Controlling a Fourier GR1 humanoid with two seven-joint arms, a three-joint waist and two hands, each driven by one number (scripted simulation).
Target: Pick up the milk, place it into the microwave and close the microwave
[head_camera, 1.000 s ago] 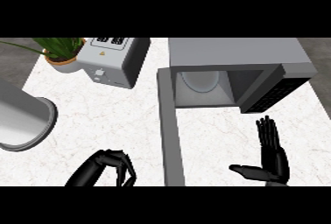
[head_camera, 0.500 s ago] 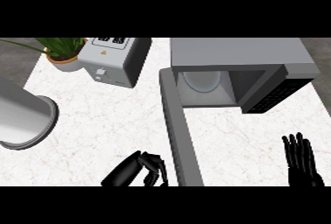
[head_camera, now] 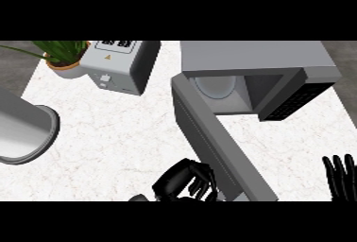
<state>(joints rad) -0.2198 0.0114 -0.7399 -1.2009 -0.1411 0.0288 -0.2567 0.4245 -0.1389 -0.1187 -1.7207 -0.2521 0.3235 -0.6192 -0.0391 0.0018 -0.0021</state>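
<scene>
While no milk shows, left robot hand (head_camera: 187, 182) curls empty beside microwave door (head_camera: 216, 142); light swinging panel, push its edge.

Two glossy, seemingly all-black hands (head_camera: 182, 182)

The white counter top (head_camera: 125, 137) looks like polished marble, smooth with faint grey veins. On the right, the grey box-shaped microwave (head_camera: 251, 56) has a matt, brushed-metal look, and its open grey door (head_camera: 216, 142) shares that dull, even finish; inside sits a pale round turntable plate (head_camera: 216, 87) that looks smooth and slightly glossy. At the far left, the silver toaster (head_camera: 122, 64) looks like satin metal. Beside it, the small whitish-grey pot with an orange rim (head_camera: 66, 71) appears matt and holds green leaves. The large grey cylindrical container (head_camera: 21, 130) at the left edge looks like smooth metal with a soft sheen. The black left hand (head_camera: 185, 182) and black right hand (head_camera: 342, 177) look like glossy plastic.
</scene>
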